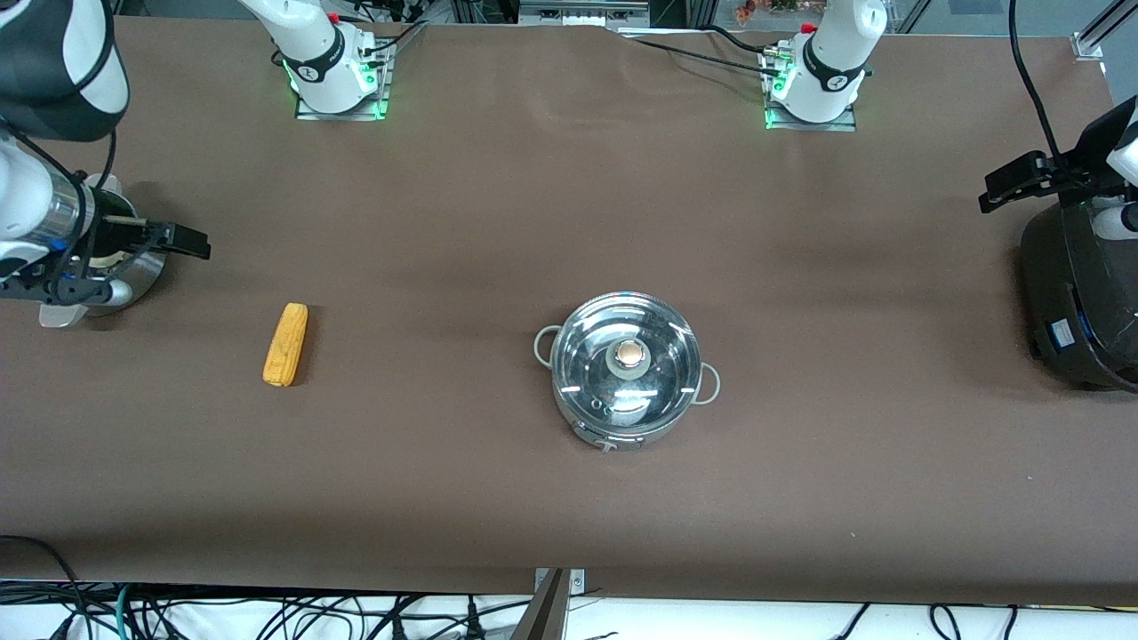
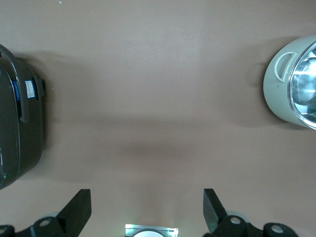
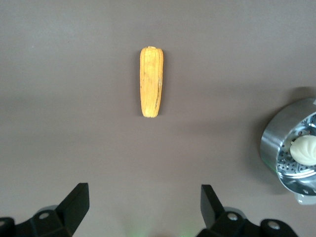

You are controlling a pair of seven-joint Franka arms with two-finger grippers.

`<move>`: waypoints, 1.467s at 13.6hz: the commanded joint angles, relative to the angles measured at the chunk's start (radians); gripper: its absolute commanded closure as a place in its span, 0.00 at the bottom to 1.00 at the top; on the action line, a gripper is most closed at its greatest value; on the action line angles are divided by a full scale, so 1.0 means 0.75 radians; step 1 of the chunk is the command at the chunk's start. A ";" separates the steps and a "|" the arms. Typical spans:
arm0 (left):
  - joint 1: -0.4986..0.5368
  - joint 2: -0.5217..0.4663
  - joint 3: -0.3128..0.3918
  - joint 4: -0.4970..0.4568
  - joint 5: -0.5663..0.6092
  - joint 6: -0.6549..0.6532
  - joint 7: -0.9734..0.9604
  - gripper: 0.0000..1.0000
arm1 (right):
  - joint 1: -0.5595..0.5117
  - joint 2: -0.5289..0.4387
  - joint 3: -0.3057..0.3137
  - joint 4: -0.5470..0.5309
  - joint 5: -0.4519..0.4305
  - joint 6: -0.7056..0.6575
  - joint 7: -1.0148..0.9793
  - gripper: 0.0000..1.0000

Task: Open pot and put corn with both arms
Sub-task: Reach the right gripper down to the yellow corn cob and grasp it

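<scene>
The steel pot (image 1: 625, 391) stands mid-table with its clear glass lid (image 1: 662, 342) on and the round knob (image 1: 629, 356) on top. Part of the pot (image 2: 279, 86) shows in the left wrist view. The yellow-orange corn (image 1: 286, 345) lies on the table toward the right arm's end and also shows in the right wrist view (image 3: 151, 81). My right gripper (image 1: 182, 240) is up over the steamer's edge, open and empty (image 3: 144, 202). My left gripper (image 1: 1009, 187) is up beside the black cooker, open and empty (image 2: 146, 205). Both are well apart from the pot and the corn.
A steel steamer (image 1: 133, 271) with a white bun (image 3: 306, 149) stands at the right arm's end. A big black cooker (image 1: 1080, 302) stands at the left arm's end and shows in the left wrist view (image 2: 17, 118). The table is covered in brown cloth.
</scene>
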 commanded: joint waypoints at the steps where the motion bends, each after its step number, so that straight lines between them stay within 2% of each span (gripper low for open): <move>1: 0.004 -0.001 -0.003 0.004 0.018 0.008 0.027 0.00 | -0.009 0.062 0.006 0.040 0.008 0.038 0.001 0.00; 7: 0.002 -0.001 -0.007 0.006 0.032 0.006 0.025 0.00 | -0.009 0.260 0.006 0.027 0.007 0.271 0.003 0.00; 11: -0.008 0.001 -0.011 0.010 0.035 0.006 0.027 0.00 | -0.028 0.502 0.006 0.023 0.010 0.481 0.003 0.00; 13: -0.015 0.013 -0.011 0.012 0.022 0.008 0.029 0.00 | -0.036 0.535 0.006 0.011 0.012 0.498 0.005 0.00; 17: -0.025 0.070 -0.042 0.018 0.020 0.010 0.037 0.00 | -0.036 0.531 0.006 -0.179 0.012 0.770 0.005 0.00; 20: -0.025 0.082 -0.107 -0.018 0.034 0.069 0.033 0.00 | -0.036 0.520 0.006 -0.204 0.012 0.774 0.005 0.00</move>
